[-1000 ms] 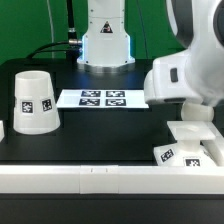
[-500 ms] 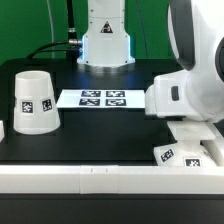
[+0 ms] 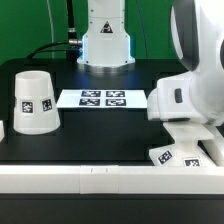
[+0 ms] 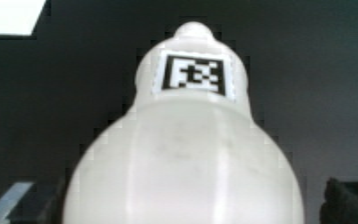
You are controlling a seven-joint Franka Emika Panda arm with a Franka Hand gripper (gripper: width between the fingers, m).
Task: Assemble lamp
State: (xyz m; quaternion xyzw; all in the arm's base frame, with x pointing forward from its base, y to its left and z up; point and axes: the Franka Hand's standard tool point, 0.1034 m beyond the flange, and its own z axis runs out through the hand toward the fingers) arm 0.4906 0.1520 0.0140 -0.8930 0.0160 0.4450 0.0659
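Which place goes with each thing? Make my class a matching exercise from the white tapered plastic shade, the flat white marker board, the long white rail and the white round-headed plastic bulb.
Things:
1. white tapered plastic shade
2. flat white marker board
3. long white rail
4. white round-headed plastic bulb

Places:
A. fills the wrist view
B. along the front edge of the table in the exterior view
C. at the exterior view's left
D. flat at mid-table

Pairs: 1-C, 2-D, 3-B, 4-A
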